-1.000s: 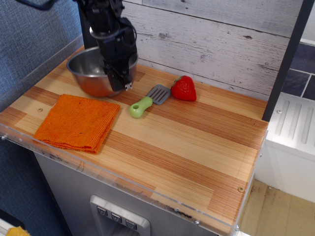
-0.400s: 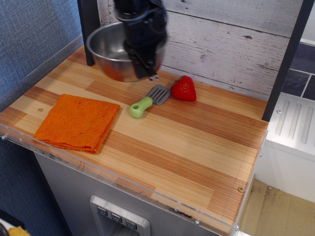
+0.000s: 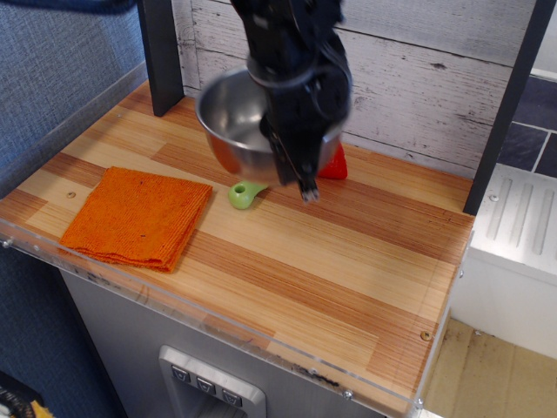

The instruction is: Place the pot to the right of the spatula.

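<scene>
A large, round, shiny stainless-steel pot (image 3: 233, 131) hangs in the air, lifted clear of the wooden counter (image 3: 348, 261) so it can pass over the toy spatula (image 3: 244, 192). The black gripper (image 3: 300, 178) is clamped on the pot's rim, on the side away from the orange folded cloth (image 3: 139, 216). Only the spatula's light-green handle shows below the pot. A red strawberry (image 3: 336, 161) peeks out just beyond the gripper.

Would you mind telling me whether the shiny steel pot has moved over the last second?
Yes. The shiny steel pot, carried by the gripper, has risen and gone right, from beside the orange cloth to above the green-handled spatula.
</scene>
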`<state>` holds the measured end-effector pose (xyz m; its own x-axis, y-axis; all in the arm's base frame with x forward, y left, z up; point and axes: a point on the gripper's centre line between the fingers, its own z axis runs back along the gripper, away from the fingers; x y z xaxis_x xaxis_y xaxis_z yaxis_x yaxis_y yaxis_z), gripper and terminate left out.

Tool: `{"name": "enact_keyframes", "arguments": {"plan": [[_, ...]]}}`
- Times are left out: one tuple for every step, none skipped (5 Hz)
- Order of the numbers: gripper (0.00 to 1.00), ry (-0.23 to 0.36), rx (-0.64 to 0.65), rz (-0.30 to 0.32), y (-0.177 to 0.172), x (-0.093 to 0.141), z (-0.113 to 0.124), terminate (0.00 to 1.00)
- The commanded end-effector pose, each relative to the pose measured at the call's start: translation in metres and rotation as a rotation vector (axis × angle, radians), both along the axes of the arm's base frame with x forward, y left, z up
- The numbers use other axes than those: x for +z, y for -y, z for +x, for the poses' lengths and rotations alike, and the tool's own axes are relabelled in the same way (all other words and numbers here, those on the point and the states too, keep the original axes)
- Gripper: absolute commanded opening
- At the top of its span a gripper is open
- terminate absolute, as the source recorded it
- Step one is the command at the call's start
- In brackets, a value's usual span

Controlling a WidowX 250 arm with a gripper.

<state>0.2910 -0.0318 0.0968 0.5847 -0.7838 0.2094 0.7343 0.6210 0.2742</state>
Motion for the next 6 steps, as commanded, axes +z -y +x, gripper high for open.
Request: {"name": "enact_keyframes", "arguments": {"plan": [[0.0, 0.017, -0.164, 0.02, 0.041, -0.015, -0.035, 0.0], [0.0, 0.001, -0.207, 0.028, 0.05, -0.028, -0.043, 0.0], [0.0, -0.029, -0.238, 0.026, 0.058, -0.043, -0.049, 0.0], [0.0, -0.051, -0.248, 0.019, 0.06, -0.054, -0.051, 0.0], [0.0, -0.066, -0.261, 0.015, 0.061, -0.061, -0.049, 0.0], [0.0, -0.069, -0.246, 0.007, 0.059, -0.059, -0.048, 0.0]]}}
